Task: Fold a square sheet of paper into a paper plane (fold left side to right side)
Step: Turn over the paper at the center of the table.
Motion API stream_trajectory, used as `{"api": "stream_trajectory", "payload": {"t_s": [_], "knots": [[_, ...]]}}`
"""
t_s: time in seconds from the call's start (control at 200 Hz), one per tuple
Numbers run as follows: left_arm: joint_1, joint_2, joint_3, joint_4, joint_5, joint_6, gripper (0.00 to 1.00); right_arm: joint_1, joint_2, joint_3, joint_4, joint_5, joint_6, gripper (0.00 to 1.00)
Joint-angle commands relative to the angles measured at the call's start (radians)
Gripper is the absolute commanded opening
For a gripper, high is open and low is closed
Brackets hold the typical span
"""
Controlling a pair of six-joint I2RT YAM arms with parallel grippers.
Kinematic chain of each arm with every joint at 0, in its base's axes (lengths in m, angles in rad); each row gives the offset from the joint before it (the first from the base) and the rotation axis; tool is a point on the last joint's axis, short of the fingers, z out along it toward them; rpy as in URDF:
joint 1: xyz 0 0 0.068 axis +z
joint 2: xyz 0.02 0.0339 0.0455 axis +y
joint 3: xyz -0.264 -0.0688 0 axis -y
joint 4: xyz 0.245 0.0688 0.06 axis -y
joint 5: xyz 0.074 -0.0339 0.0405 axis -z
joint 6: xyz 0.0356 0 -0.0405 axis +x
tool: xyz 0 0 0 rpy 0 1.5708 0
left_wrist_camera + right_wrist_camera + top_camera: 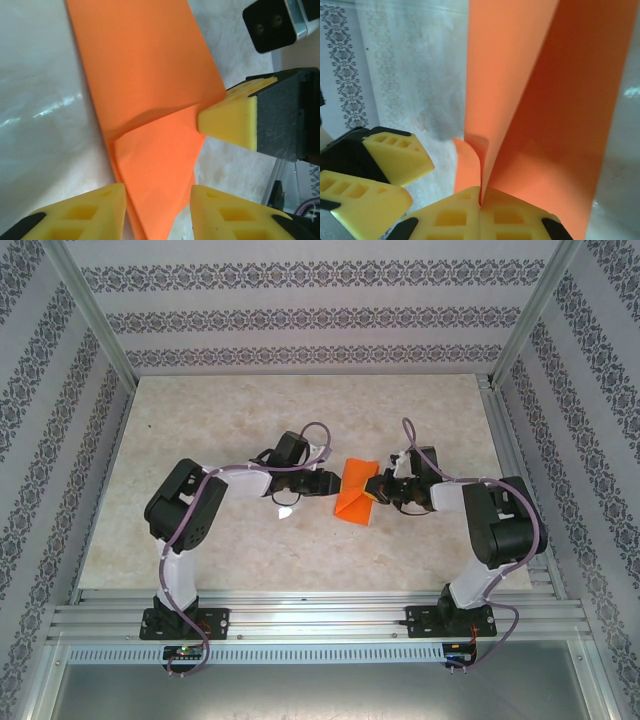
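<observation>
The right hand (480,197) is seen closed, its two yellow pads pressed together, and an edge of the orange sheet of paper (535,100) is pinched in the seam between them. A small curl of paper is raised just beside the pinch, and a broad flap is lifted upward from it. The left hand (157,200) is held partly open: its yellow pads (95,215) are set apart, and a narrowing end of the sheet is passed through the gap without being clamped. A sliver of desk is visible between the paper and one pad, while contact with the other pad cannot be told. In the left wrist view the sheet is shown already folded, with a diagonal crease and one layer laid over another, and the right hand's yellow tip is met at the paper's edge where that crease ends. From above, the two hands are pointed at each other from either side of the sheet, which is placed near the middle of the pale marbled desk (220,420). The black-and-white arms are bent inward, with lilac cables (318,430) looped over them. An aluminium rail (310,615) is run along the near edge, and patterned walls (300,320) are set round the desk.
</observation>
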Motion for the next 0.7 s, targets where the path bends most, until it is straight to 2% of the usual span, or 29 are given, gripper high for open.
{"api": "stream_trajectory", "payload": {"t_s": [0.0, 0.095, 0.21, 0.375, 0.52, 0.62, 0.694], "knots": [[0.059, -0.128, -0.063, 0.080, -0.005, -0.025, 0.48, 0.008, -0.099, 0.023, -0.008, -0.001, -0.025, 0.00], [0.101, -0.223, -0.140, 0.151, 0.020, -0.079, 0.59, 0.006, -0.170, 0.033, -0.033, -0.006, -0.021, 0.00], [0.124, -0.307, -0.219, 0.291, 0.072, -0.203, 0.79, 0.006, -0.247, 0.056, -0.038, -0.025, 0.013, 0.00], [0.124, -0.334, -0.275, 0.557, 0.141, -0.443, 0.95, 0.010, -0.324, 0.116, -0.027, -0.061, 0.072, 0.00], [0.111, -0.295, -0.280, 0.771, 0.182, -0.620, 1.00, 0.020, -0.355, 0.168, 0.004, -0.084, 0.126, 0.00], [0.090, -0.269, -0.256, 0.817, 0.200, -0.662, 1.00, 0.039, -0.354, 0.191, 0.042, -0.097, 0.165, 0.00], [0.070, -0.255, -0.239, 0.840, 0.207, -0.678, 0.96, 0.053, -0.347, 0.199, 0.066, -0.103, 0.185, 0.00]]}}
